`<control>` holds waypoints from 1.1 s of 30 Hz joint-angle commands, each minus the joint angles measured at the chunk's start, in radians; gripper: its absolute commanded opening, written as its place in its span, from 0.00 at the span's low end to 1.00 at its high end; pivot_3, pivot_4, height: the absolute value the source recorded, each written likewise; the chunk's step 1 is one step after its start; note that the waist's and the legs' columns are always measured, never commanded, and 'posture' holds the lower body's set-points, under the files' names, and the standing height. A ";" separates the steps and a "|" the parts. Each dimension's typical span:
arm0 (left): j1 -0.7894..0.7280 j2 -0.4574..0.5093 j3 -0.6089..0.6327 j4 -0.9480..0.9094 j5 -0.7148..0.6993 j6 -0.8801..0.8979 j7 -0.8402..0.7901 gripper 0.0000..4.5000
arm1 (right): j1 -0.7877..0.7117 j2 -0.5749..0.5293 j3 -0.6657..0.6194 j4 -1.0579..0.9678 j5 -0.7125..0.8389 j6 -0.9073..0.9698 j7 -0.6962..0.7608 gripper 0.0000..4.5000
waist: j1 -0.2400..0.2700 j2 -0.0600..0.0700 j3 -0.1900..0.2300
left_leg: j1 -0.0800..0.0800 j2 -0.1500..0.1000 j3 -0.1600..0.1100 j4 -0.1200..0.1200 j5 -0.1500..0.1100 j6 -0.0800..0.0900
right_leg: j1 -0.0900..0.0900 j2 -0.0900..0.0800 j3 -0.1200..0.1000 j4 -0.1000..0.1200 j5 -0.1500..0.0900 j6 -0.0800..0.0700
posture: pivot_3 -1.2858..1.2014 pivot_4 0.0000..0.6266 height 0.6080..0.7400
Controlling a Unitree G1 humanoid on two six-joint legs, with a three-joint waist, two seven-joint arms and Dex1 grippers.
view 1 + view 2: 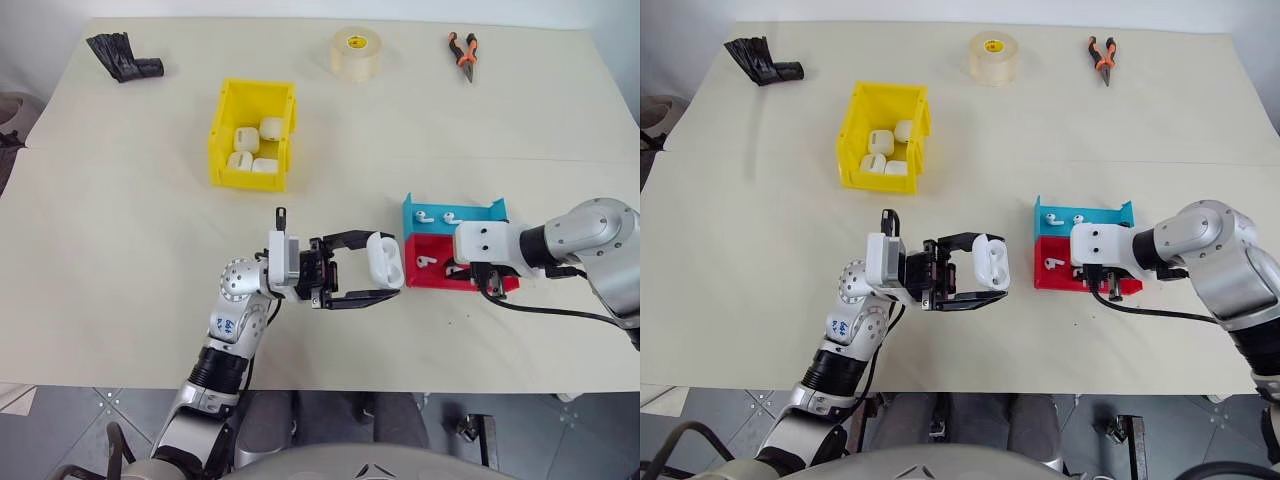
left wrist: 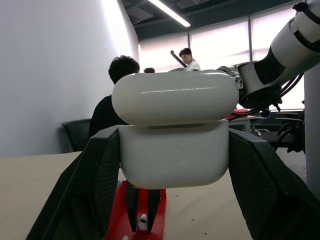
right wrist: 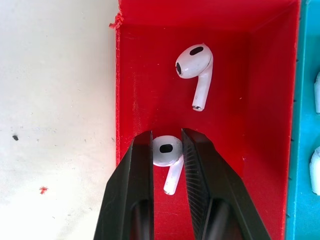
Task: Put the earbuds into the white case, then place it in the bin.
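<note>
Your left fingers (image 1: 392,280) clamp the open case (image 1: 384,259) at centre frame; right fingers (image 3: 167,150) pinch an earbud (image 3: 167,151) in the red tray (image 3: 145,75).

The bin (image 1: 252,135) sits left of the two trays, the blue tray (image 1: 455,212) directly behind the red tray (image 1: 440,262). Behind them lie a tape roll (image 1: 356,53) and pliers (image 1: 463,53). The white case (image 1: 384,259) hangs just left of the red tray.
</note>
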 commanded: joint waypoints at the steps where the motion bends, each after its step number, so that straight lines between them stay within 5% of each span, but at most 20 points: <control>1: -0.012 0.004 0.003 -0.043 -0.022 0.012 -0.001 0.63 | 0.026 0.001 -0.114 -0.039 0.072 0.032 -0.015 0.10 | 0.000 0.000 0.000 | 0.000 0.000 0.000 0.000 0.000 0.000 | 0.000 0.000 0.000 0.000 0.000 0.000 | 0.52 0.24 1.00; 6: -0.021 0.017 0.018 -0.039 -0.041 0.029 -0.019 0.63 | 0.119 0.057 -0.370 -0.103 0.291 0.073 -0.041 0.10 | 0.000 0.000 0.000 | 0.000 0.000 0.000 0.000 0.000 0.000 | 0.000 0.000 0.000 0.000 0.000 0.000 | 0.52 0.24 1.00; 12: -0.057 0.018 0.040 -0.012 -0.060 0.067 -0.024 0.63 | 0.202 0.276 -0.616 -0.243 0.607 0.118 -0.146 0.10 | 0.002 0.000 0.000 | 0.000 0.000 0.000 0.000 0.000 0.000 | 0.000 0.000 0.000 0.000 0.000 0.000 | 0.52 0.24 1.00; 21: -0.119 0.021 0.062 -0.001 -0.089 0.163 -0.032 0.63 | 0.153 0.555 -0.578 -0.438 0.914 0.198 -0.465 0.10 | -0.001 0.000 0.000 | 0.001 0.000 0.000 -0.001 0.000 0.000 | 0.000 0.000 0.000 0.001 0.000 0.000 | 0.52 0.24 1.00; 33: -0.119 0.018 0.079 -0.041 -0.099 0.227 -0.014 0.63 | 0.206 0.616 -0.466 -0.484 0.955 0.164 -0.529 0.10 | -0.001 0.000 0.000 | 0.001 -0.001 0.000 -0.001 0.000 0.000 | 0.000 0.000 0.000 0.001 0.000 0.000 | 0.52 0.24 1.00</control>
